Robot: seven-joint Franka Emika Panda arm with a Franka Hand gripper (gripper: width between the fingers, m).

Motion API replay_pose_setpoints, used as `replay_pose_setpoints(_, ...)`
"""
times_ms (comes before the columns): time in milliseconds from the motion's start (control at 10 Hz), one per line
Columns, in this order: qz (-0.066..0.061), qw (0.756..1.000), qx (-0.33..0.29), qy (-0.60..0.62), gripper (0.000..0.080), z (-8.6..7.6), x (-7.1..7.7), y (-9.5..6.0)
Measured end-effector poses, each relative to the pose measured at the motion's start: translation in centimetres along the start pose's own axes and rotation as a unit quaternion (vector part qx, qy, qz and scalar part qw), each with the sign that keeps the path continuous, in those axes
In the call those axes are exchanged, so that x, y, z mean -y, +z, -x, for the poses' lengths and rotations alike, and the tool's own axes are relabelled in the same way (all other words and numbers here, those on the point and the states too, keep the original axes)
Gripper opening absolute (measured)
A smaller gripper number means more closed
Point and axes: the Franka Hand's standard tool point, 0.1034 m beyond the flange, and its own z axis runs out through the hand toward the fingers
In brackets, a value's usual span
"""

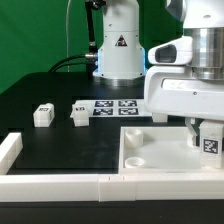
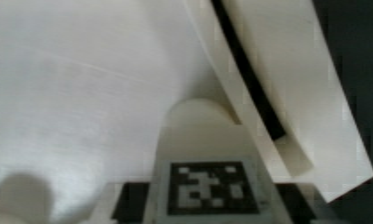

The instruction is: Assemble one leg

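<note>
White rail (image 1: 60, 184) is lying nearest; behind it I am pinching a tagged leg (image 1: 210, 143) in my claw (image 1: 207, 138) over the white panel (image 1: 150, 150), at its three o'clock edge.

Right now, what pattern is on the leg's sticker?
Black-and-white squares on the leg, clearest in the wrist view.

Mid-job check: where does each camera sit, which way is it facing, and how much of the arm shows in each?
Exterior view: off the arm, facing the black table and large white square panel; the arm's white body fills its upper right, gripper low over the panel.
Wrist view: on the wrist, close over the panel; only dark fingertips visible, at the bottom edge.
Shared: the small chunky white tagged leg and the panel.
</note>
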Motion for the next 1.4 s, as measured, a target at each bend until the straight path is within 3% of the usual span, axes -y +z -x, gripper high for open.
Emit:
replay_pose_setpoints(400, -0.005, 0.979, -0.004, 0.201, 0.0268, 0.51, 0.57, 0.02)
replay_pose_setpoints(600, -0.008, 0.943, 0.000, 0.334, 0.0268, 0.56, 0.68, -0.01)
replay_pose_setpoints(800, -0.009, 0.943, 0.002, 0.333, 0.0268, 0.55, 0.69, -0.01)
replay_pose_setpoints(900, -0.010, 0.948, 0.002, 0.319, 0.0318, 0.57, 0.69, 0.00)
replay_pose_setpoints(1000, -0.010, 0.951, 0.003, 0.309, 0.0525, 0.65, 0.70, 0.03)
replay_pose_setpoints(1100, -0.010, 0.967, 0.003, 0.253, 0.0610, 0.74, 0.80, 0.00)
replay_pose_setpoints(1400, -0.009, 0.999, -0.002, 0.048, 0.0647, 0.68, 1.01, -0.24)
